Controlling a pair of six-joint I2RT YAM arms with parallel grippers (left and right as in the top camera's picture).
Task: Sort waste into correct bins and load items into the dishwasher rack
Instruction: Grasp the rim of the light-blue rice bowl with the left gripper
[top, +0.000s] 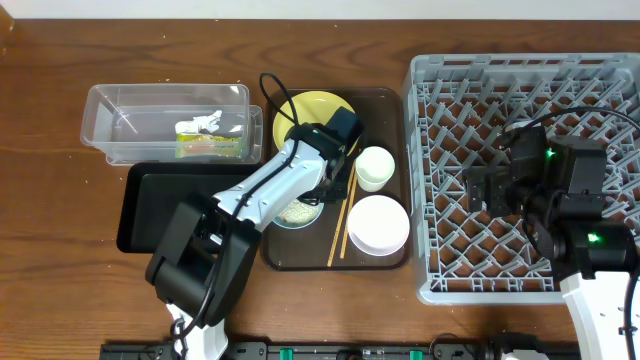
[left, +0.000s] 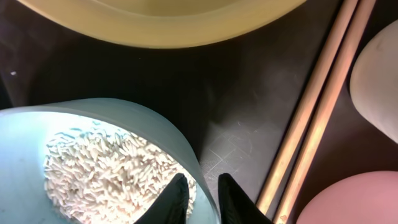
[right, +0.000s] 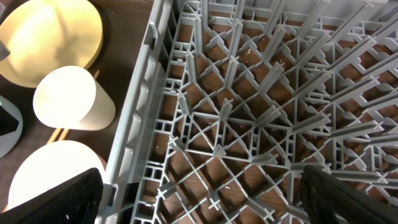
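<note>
Left gripper (left: 202, 182): jaws nearly together, closing on the light blue bowl (left: 140, 115) at its rim, one finger inside.
Bowl: on the brown tray (left: 239, 124), holding rice (left: 106, 168); likely stiff, slick, light, so carry level.
Right gripper (right: 199, 183): wide open, empty, over the dishwasher rack (right: 249, 124).

Near the left edge of the brown tray (top: 310, 250), your left arm (top: 265, 185) covers most of the light blue bowl (top: 290, 222) and part of the yellow plate (top: 305, 108). The rack (top: 520, 90) runs off the overhead picture's right edge. The wrapper's (top: 210, 147) print is too small to read.
</note>
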